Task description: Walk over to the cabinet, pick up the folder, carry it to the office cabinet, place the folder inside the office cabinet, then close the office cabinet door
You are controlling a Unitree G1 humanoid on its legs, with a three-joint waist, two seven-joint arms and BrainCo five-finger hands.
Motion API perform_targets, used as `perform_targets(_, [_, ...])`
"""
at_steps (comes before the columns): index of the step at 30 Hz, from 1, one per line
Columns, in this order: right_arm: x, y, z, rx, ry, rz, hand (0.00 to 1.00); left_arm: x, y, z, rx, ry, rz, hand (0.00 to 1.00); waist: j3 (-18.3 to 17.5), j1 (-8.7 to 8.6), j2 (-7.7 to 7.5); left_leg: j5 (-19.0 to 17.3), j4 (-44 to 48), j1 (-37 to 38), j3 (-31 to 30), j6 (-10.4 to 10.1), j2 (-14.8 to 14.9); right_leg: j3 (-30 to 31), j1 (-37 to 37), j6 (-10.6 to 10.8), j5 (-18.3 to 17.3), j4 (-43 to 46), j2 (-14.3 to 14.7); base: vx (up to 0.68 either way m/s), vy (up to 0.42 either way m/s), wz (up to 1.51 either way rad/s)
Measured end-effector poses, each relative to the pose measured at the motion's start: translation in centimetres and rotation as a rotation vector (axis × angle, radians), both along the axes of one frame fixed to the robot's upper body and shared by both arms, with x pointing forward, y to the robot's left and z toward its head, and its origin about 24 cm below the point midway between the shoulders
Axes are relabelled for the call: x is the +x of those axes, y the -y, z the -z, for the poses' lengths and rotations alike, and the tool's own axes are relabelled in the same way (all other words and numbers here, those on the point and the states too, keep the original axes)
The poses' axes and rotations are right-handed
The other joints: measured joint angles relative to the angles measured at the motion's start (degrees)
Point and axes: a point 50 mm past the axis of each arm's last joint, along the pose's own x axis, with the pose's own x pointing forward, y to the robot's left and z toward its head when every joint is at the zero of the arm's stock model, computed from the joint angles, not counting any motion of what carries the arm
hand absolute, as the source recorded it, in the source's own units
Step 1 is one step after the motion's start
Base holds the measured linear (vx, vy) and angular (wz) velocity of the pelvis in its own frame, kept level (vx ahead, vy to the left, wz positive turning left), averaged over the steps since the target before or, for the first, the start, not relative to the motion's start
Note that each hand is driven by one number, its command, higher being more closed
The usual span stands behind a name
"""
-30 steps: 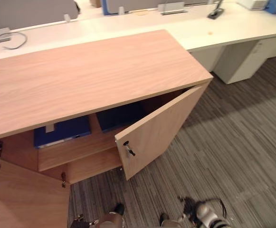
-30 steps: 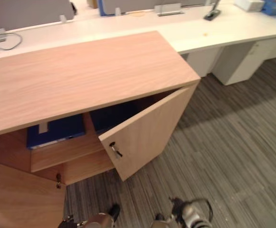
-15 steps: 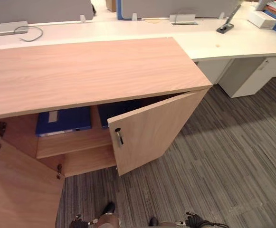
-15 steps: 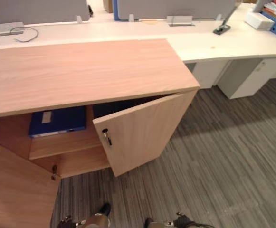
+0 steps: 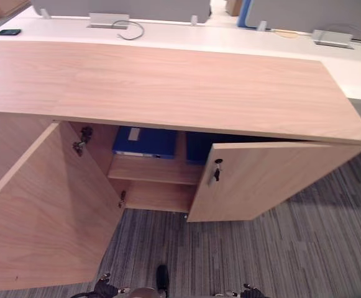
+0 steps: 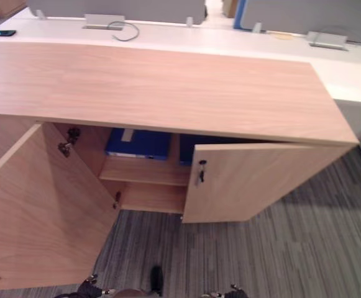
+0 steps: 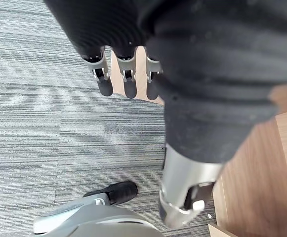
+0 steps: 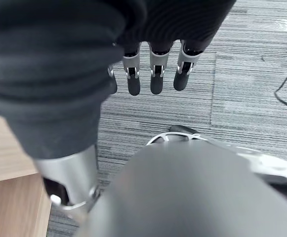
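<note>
The wooden office cabinet (image 5: 168, 87) stands before me with both doors swung out. Its left door (image 5: 43, 211) is wide open. The right door (image 5: 273, 180) is partly open, with a key in its lock (image 5: 217, 169). On the upper shelf lies a blue folder (image 5: 144, 141), with a darker blue one (image 5: 199, 146) beside it in shadow. My left hand (image 7: 126, 79) hangs over the carpet next to the left door, fingers straight, holding nothing. My right hand (image 8: 153, 74) also hangs over the carpet, fingers relaxed and empty.
A long white desk (image 5: 230, 40) runs behind the cabinet, with a looped cable (image 5: 127, 28), a dark phone (image 5: 9, 31) and grey partitions. Grey striped carpet (image 5: 292, 254) lies in front of the cabinet and to its right.
The whole picture has shifted, so the camera has moved: the cabinet now shows nearly square on, with the left door in fuller view. The folders lie as before.
</note>
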Motion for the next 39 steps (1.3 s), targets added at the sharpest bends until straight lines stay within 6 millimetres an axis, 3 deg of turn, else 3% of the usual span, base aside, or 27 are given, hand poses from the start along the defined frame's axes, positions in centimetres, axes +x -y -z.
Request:
perform_targets(3, [0.4, 0.1, -0.1, -0.002, 0.008, -0.004, 0.00, 0.0, 0.1, 0.0, 0.003, -0.003, 0.015, 0.00, 0.33, -0.25, 0.46, 0.22, 0.17, 0.92, -4.61, 0.35, 0.03, -1.02, -0.87, 0.37, 0.05, 7.66, -0.56, 0.10, 0.025, 0.70])
perform_targets(5, [0.7, 0.2, -0.2, -0.008, 0.021, 0.002, 0.00, 0.1, 0.1, 0.0, 0.020, -0.004, 0.037, 0.00, 0.43, -0.88, 1.10, -0.06, 0.73, 1.17, -8.26, 0.54, 1.20, 7.55, -4.82, -1.56, -2.60, 15.60, 1.25, 0.07, -0.005, 0.96])
perform_targets(7, [0.8, 0.2, -0.3, -0.007, 0.035, 0.026, 0.00, 0.7, 0.2, -0.2, 0.039, 0.006, 0.070, 0.00, 0.42, -1.21, 1.11, -0.98, 2.38, 1.09, -13.81, -0.20, 1.32, 21.16, -7.75, -0.36, -6.61, 19.48, 5.57, 0.04, -0.080, 1.19])
perform_targets(10, [0.8, 0.2, -0.3, -0.011, 0.038, 0.031, 0.00, 1.0, 0.3, -0.3, 0.053, 0.018, 0.086, 0.00, 0.43, -1.15, 1.13, -2.17, 5.11, 0.66, -18.52, -1.41, 1.24, 27.96, -9.23, -0.03, -7.44, 17.93, 8.36, -0.03, -0.151, 1.11])
perform_targets(11, [0.8, 0.2, -0.3, -0.010, 0.037, 0.033, 0.00, 1.0, 0.3, -0.3, 0.056, 0.021, 0.084, 0.00, 0.39, -1.04, 1.06, -2.56, 5.74, 0.56, -19.23, -1.67, 1.23, 27.80, -9.22, -0.06, -7.34, 16.38, 8.44, -0.05, -0.211, 0.73])
perform_targets(13, [0.6, 0.0, -0.2, -0.009, 0.031, 0.038, 0.00, 1.0, 0.0, -0.4, 0.062, 0.030, 0.074, 0.00, -0.36, -0.65, 0.14, -4.98, 8.65, -1.30, -20.34, -2.58, 0.59, 27.50, -9.43, -1.64, -2.52, 10.25, 8.37, -0.03, -0.260, 0.41])
perform_targets(15, [0.5, 0.1, -0.1, -0.009, 0.024, 0.045, 0.00, 1.0, 0.3, -0.3, 0.059, 0.032, 0.063, 0.00, -1.31, -0.49, 0.55, -6.60, 10.79, -3.62, -19.13, -3.76, 1.92, 25.82, -8.99, -2.29, -2.96, 6.76, 8.69, 0.00, -0.248, 0.13])
perform_targets(20, [-1.0, 0.2, 0.1, -0.001, -0.004, 0.097, 0.00, 1.0, 0.3, -0.3, 0.042, 0.042, 0.016, 0.00, -1.60, -1.08, 1.04, -6.57, 12.16, -4.30, -21.13, -6.62, 5.68, 21.20, -6.60, -3.30, -2.41, 4.83, 12.11, 0.04, -0.250, 0.36])
perform_targets(23, [-1.0, 0.4, 0.1, 0.000, 0.002, 0.130, 0.00, 1.2, 0.4, -0.4, 0.032, 0.051, 0.023, 0.00, -1.06, -1.12, 1.43, -8.77, 16.79, -6.03, -20.61, -7.05, 6.17, 19.40, -5.49, -3.65, -2.19, 4.74, 12.81, 0.01, -0.092, 0.28])
perform_targets(25, [-0.5, 1.1, -0.1, -0.006, 0.024, 0.187, 0.00, 2.5, 0.9, -0.7, 0.012, 0.080, 0.074, 0.00, 1.27, -1.03, 3.24, -12.81, 26.80, -10.64, -7.80, -6.35, 10.49, 17.43, -4.30, -3.95, -2.34, 5.52, 14.02, -0.04, -0.033, 0.25])
perform_targets(27, [0.2, 1.3, -0.3, -0.009, 0.040, 0.190, 0.00, 3.0, 1.1, -0.8, 0.006, 0.086, 0.109, 0.00, 1.89, -0.69, 3.89, -13.67, 28.48, -11.96, -4.37, -5.79, 10.72, 17.45, -4.28, -5.01, -3.05, 5.55, 13.69, -0.06, 0.063, 0.11])
perform_targets(29, [0.4, 1.4, -0.3, -0.005, 0.049, 0.208, 0.00, 3.4, 1.3, -0.8, 0.002, 0.077, 0.158, 0.00, 1.91, -1.29, 3.99, -15.98, 26.52, -11.87, 0.59, -4.19, 10.74, 17.15, -4.31, -5.00, -3.14, 4.31, 12.52, -0.01, 0.105, 0.33])
perform_targets(30, [-0.1, 1.3, -0.2, 0.001, 0.033, 0.219, 0.00, 3.7, 1.2, -0.7, 0.002, 0.059, 0.189, 0.00, 2.00, -1.90, 2.51, -16.34, 26.63, -10.66, 6.59, -2.54, 10.86, 16.72, -3.77, -5.17, -3.39, 1.49, 9.78, 0.03, 0.170, 0.64])
perform_targets(31, [-0.7, 2.2, -0.2, -0.015, 0.024, 0.239, 0.00, 3.1, 1.8, -0.4, -0.018, 0.033, 0.190, 0.00, 0.99, -2.17, 5.93, -16.83, 31.26, -10.57, 14.28, -3.43, 15.17, 14.79, -3.55, -4.68, -3.19, 2.21, 10.42, 0.07, 0.194, 0.69])
perform_targets(32, [-0.8, 2.8, -0.3, -0.027, 0.026, 0.250, 0.00, 2.8, 2.2, -0.1, -0.035, 0.013, 0.199, 0.00, 0.70, -2.68, 6.90, -17.85, 29.13, -10.28, 13.06, -3.05, 14.54, 14.16, -3.62, -4.07, -3.21, 2.71, 10.53, 0.10, 0.171, 0.59])
perform_targets(33, [-0.7, 2.6, -0.3, -0.021, 0.028, 0.261, 0.00, 2.8, 2.3, -0.1, -0.037, 0.005, 0.202, 0.00, 0.83, -2.95, 6.76, -16.39, 27.53, -9.77, 11.91, -3.18, 12.98, 13.62, -3.73, -3.55, -3.57, 3.23, 9.39, 0.13, 0.153, 0.79])
perform_targets(35, [-1.1, 2.1, -0.2, -0.004, 0.021, 0.265, 0.00, 2.6, 2.2, 0.0, -0.041, -0.019, 0.242, 0.00, 0.82, -3.90, 5.48, -8.49, 13.40, -4.94, 8.25, -1.92, 7.22, 13.12, -3.96, -4.35, -2.75, 1.08, 8.91, 0.10, 0.075, 1.11])
perform_targets(39, [-0.8, 1.8, -0.1, 0.024, 0.021, 0.255, 0.00, 1.7, 1.7, 0.3, -0.057, -0.057, 0.226, 0.00, 0.99, -3.37, 5.00, -5.16, 8.00, -3.29, 3.92, -2.20, 5.81, 9.27, -2.18, -3.89, -2.40, 0.97, 8.79, 0.09, -0.046, 0.69])
